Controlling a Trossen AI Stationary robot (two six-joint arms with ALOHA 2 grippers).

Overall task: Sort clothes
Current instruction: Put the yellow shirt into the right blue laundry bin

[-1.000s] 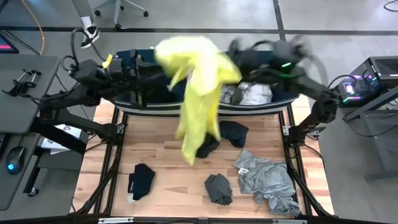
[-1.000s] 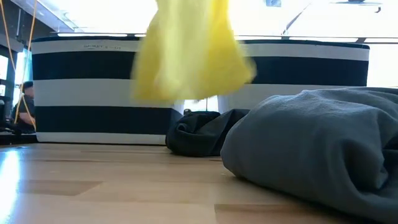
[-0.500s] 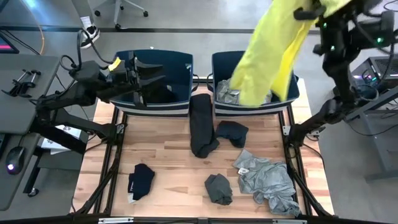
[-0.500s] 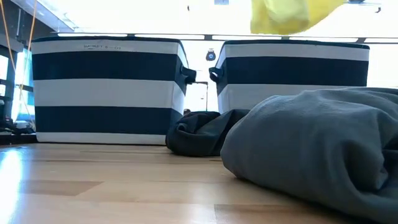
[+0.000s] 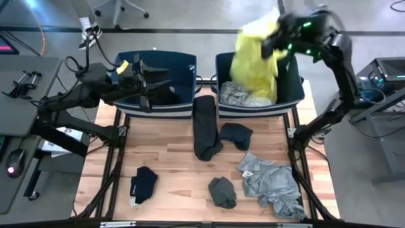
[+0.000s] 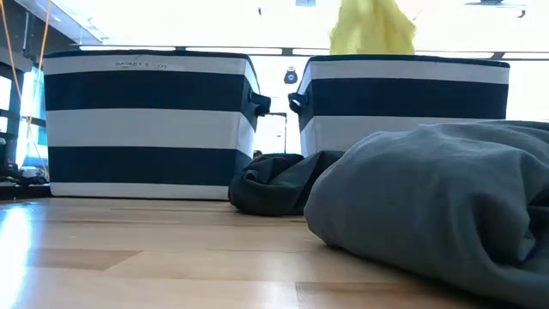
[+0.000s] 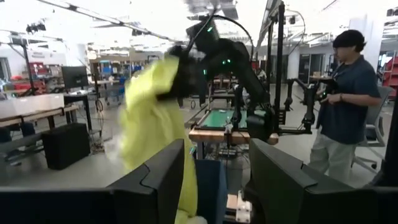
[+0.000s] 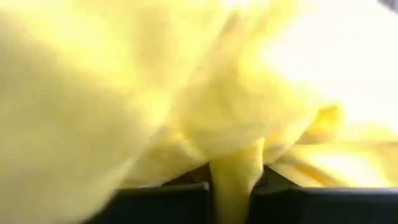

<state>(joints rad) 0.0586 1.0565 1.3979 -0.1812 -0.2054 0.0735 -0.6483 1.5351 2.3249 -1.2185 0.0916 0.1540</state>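
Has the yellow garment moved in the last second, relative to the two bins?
Yes. The yellow garment, held by the right gripper, went from hanging over the gap between the bins to above the right bin, now lower over it.

A neon yellow garment [image 5: 256,54] is hanging bunched over the right bin [image 5: 292,95], where pale grey clothes [image 5: 235,95] are lying. On the table, a long black garment [image 5: 205,126], a dark top [image 5: 236,135], a navy piece [image 5: 143,183], a grey bundle [image 5: 223,192] and a crumpled light grey shirt [image 5: 273,185] are lying apart.
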